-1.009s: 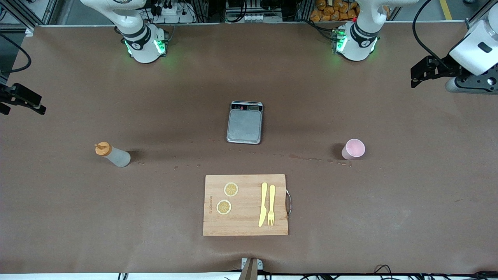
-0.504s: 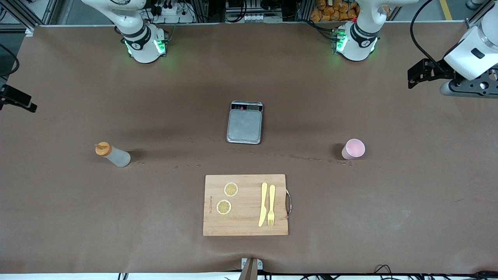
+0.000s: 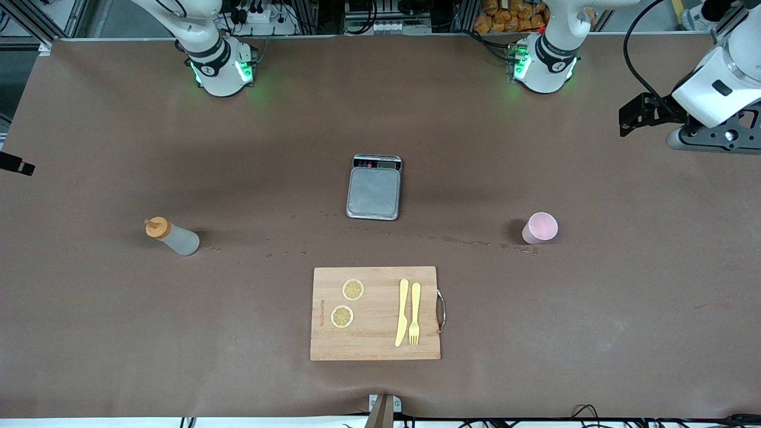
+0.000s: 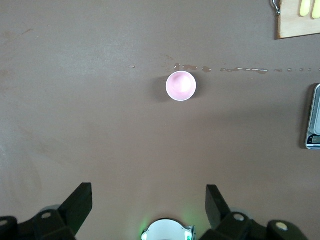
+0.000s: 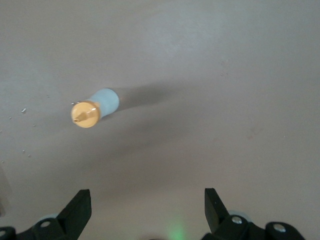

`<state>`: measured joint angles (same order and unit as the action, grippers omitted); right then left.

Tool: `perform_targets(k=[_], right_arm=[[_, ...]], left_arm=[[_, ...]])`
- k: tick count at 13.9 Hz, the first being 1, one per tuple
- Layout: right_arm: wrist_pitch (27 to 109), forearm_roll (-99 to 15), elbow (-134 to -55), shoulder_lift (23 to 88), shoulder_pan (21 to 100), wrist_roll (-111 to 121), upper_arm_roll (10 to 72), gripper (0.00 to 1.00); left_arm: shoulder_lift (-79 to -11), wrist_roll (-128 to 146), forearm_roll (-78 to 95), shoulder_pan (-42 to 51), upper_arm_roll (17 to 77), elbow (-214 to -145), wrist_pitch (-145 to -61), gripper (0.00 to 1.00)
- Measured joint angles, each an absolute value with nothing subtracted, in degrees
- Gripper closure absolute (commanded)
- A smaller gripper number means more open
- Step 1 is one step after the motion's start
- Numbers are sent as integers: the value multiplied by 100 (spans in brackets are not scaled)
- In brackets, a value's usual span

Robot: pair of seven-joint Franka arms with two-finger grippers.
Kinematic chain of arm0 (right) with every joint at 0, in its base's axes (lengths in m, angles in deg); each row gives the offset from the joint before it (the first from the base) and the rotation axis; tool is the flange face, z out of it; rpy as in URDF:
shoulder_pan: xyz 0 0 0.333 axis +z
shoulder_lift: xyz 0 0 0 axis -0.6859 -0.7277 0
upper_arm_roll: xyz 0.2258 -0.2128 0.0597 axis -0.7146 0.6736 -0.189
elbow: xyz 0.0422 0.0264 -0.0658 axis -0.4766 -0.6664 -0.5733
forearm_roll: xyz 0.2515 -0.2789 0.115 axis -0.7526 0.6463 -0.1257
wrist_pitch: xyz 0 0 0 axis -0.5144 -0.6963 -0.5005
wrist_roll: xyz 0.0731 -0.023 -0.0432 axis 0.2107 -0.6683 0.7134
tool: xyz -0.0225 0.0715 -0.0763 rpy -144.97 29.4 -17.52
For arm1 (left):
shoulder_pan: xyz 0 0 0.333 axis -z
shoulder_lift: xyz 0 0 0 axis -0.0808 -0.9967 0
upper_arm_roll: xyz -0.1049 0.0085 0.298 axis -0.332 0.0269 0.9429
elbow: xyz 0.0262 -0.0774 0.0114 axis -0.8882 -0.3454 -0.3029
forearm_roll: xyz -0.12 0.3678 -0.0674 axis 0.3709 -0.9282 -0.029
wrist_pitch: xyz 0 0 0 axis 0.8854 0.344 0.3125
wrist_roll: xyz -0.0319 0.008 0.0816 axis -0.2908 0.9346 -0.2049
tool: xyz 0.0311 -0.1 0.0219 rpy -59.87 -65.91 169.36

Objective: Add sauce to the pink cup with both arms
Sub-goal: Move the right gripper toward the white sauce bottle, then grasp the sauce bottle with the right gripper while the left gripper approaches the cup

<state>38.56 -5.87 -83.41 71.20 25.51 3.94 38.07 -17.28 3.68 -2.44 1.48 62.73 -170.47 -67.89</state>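
The sauce bottle point(image 3: 172, 236) stands on the table toward the right arm's end, orange cap on; it also shows in the right wrist view point(image 5: 95, 109). The pink cup point(image 3: 540, 228) stands upright toward the left arm's end and shows in the left wrist view point(image 4: 181, 85). My left gripper point(image 3: 631, 114) hangs high over the table's edge at the left arm's end, open and empty point(image 4: 149, 192). My right gripper point(image 3: 16, 164) is almost out of the front view at the right arm's end, high above the bottle, open and empty point(image 5: 147, 197).
A grey scale point(image 3: 373, 189) sits mid-table. A wooden cutting board point(image 3: 374, 342) lies nearer the front camera, with two lemon slices point(image 3: 353, 289), a yellow knife point(image 3: 402, 312) and a fork point(image 3: 414, 312). A trail of droplets point(image 3: 469, 241) runs between cup and scale.
The right gripper has drawn outward toward its end of the table; it has nearly left the front view. Bottle and cup have not moved.
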Motion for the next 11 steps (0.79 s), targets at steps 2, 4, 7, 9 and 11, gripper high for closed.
perform_targets(k=[2,4,7,9,11], right_arm=[[3777,-766,-8345,6992,2400,248,3809,0],[3680,-1150,-8356,6836,2176,-403,3808,0],[3668,-1385,-8362,6526,1978,-1922,3811,0],[3667,-1402,-8365,6293,1980,-2876,3787,0],[3637,-1656,-8370,6054,1947,-3289,3791,0]], left_arm=[[-1728,368,-244,148,6273,-17047,-6791,0],[-1727,368,-244,140,6275,-17046,-6796,0],[-1722,368,-244,127,6282,-17044,-6799,0],[-1723,368,-244,131,6279,-17048,-6799,0],[-1754,368,-244,137,6274,-17090,-6800,0]])
